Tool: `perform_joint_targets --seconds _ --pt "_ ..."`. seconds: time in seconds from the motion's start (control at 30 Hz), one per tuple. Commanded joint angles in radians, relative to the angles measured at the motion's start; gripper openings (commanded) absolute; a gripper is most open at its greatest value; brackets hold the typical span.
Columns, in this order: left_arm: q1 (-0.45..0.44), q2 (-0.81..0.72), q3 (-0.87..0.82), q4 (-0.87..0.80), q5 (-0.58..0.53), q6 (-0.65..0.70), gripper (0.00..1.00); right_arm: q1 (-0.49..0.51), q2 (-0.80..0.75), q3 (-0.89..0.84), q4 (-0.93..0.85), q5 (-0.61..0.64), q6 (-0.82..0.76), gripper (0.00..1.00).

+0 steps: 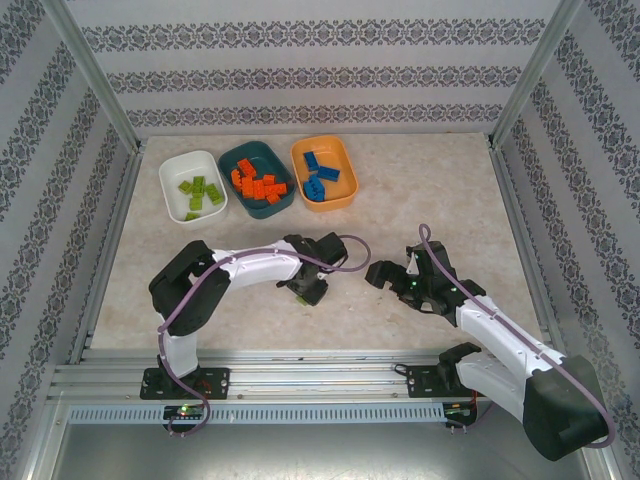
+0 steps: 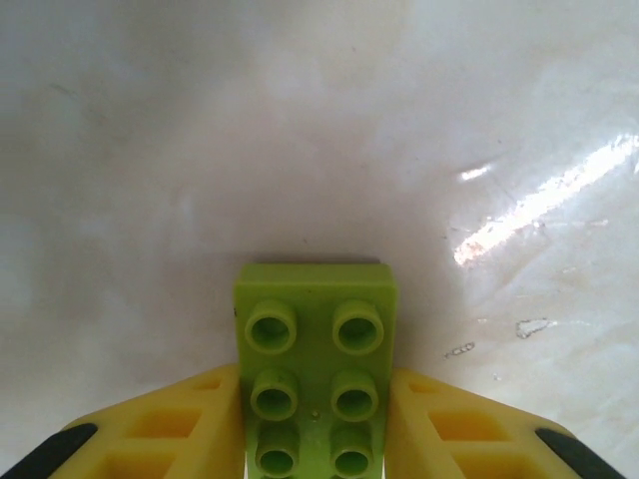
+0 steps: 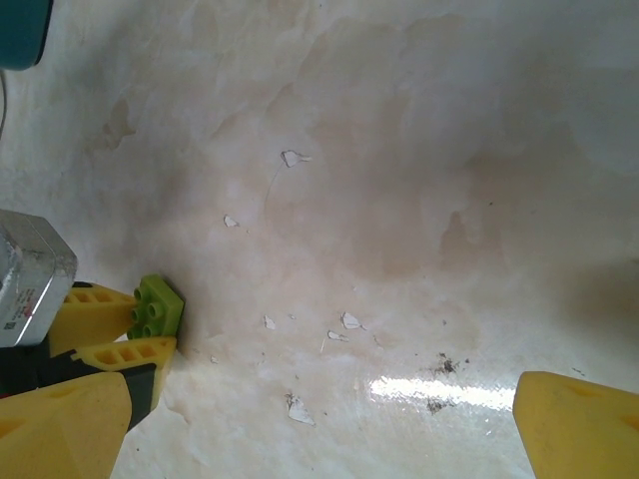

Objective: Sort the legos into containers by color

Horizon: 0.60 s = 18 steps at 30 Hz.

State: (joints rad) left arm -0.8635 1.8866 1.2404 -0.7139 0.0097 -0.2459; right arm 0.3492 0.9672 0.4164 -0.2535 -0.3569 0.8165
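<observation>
Left fingers (image 2: 180, 424) pinched the green brick (image 2: 316, 369) by its long sides; white tub (image 1: 193, 186) sat toward the far-left corner of the desk (image 1: 430, 200). Right fingers (image 3: 574, 424) gaped wide, empty.

Three shallow rounded tubs sit side by side in a row at the far left of the table (image 1: 440, 200). The white tub (image 1: 178, 165) holds lime green bricks (image 1: 200, 192), the dark teal tub (image 1: 265, 153) holds orange bricks (image 1: 258, 185), and the orange tub (image 1: 330, 146) holds blue bricks (image 1: 320, 178), all loosely jumbled. One lime green brick (image 2: 315, 329) (two studs wide, studs up) lies well apart from the tubs, pinched on both long sides by the left gripper (image 2: 315, 419).
</observation>
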Motion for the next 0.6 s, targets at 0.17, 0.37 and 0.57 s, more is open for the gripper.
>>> perform_joint_targets --seconds 0.17,0.37,0.57 --pt "0.12 -0.105 0.075 -0.128 -0.055 0.092 0.36 0.002 0.013 0.007 -0.003 0.005 -0.011 0.98" --pt "0.357 -0.174 0.197 -0.23 -0.046 0.213 0.37 0.002 0.039 0.017 0.014 0.001 -0.014 0.98" --pt "0.659 -0.111 0.403 -0.274 0.018 0.232 0.38 0.002 0.114 0.022 0.071 -0.01 -0.014 0.98"
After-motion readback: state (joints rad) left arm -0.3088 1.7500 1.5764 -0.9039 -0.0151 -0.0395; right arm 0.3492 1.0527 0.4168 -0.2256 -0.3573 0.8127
